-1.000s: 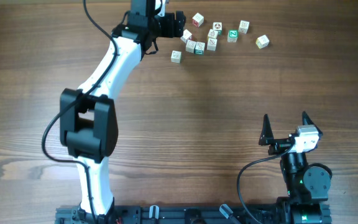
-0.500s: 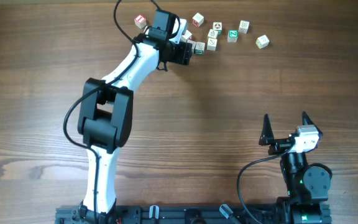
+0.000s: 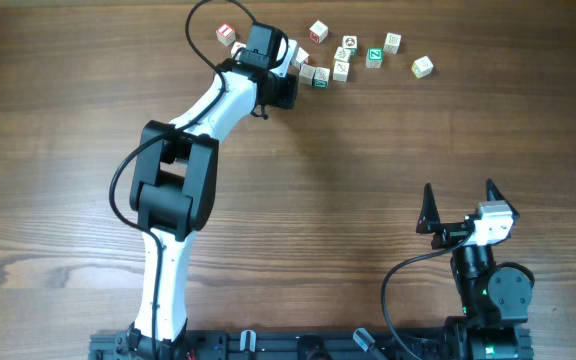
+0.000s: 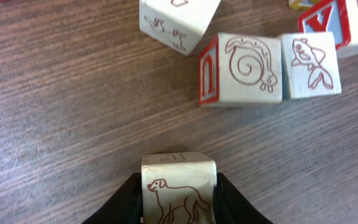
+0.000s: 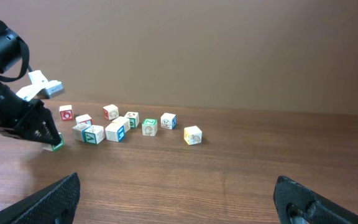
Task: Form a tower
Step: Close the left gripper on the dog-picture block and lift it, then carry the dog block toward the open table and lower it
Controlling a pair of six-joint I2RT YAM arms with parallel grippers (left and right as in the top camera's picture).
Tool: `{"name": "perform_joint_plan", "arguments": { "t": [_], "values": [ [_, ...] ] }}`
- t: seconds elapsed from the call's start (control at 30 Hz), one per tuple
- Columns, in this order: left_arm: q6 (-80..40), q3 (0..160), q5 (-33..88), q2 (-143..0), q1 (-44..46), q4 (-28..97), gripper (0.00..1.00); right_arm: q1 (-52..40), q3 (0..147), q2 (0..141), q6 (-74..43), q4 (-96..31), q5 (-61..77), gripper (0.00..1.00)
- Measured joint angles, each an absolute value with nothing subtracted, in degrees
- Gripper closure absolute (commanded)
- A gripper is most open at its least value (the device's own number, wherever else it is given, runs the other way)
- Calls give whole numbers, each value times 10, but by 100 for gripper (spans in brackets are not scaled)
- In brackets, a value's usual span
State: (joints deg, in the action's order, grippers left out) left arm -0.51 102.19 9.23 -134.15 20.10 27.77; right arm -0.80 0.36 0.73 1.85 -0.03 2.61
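The left gripper [image 4: 179, 208] has just pinched shut on the dog-printed cube [image 4: 179, 180] beside the scattered blocks [image 3: 375, 57], readying a first lift for stacking; the right gripper [image 3: 459, 192] idles wide open.

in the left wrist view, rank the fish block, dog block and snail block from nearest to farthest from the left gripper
1. dog block: bottom centre, clamped between the fingers of the left gripper.
2. snail block: ahead and slightly right, red side face showing.
3. fish block: just beyond the snail block's right side, farthest.
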Motion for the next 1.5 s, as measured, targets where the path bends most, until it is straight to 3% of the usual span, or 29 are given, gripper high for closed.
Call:
{"name": "perform_joint_plan", "arguments": {
  "t": [0.27, 0.43, 0.6, 0.93, 1.5],
  "values": [
    [-5, 1026, 93, -1188, 203, 437, 69, -8, 4, 7, 18, 0, 26, 0],
    [-40, 1028, 93, -1178, 235, 521, 70, -8, 4, 7, 18, 0, 26, 0],
    [-55, 947, 88, -1179, 274, 479, 70, -8, 4, 7, 18, 0, 26, 0],
    [-62, 763, 55, -1178, 280, 223, 69, -8, 4, 7, 18, 0, 26, 0],
    [-55, 758, 16, -1174, 280, 222, 70, -8, 4, 7, 18, 0, 26, 0]
  ]
}}
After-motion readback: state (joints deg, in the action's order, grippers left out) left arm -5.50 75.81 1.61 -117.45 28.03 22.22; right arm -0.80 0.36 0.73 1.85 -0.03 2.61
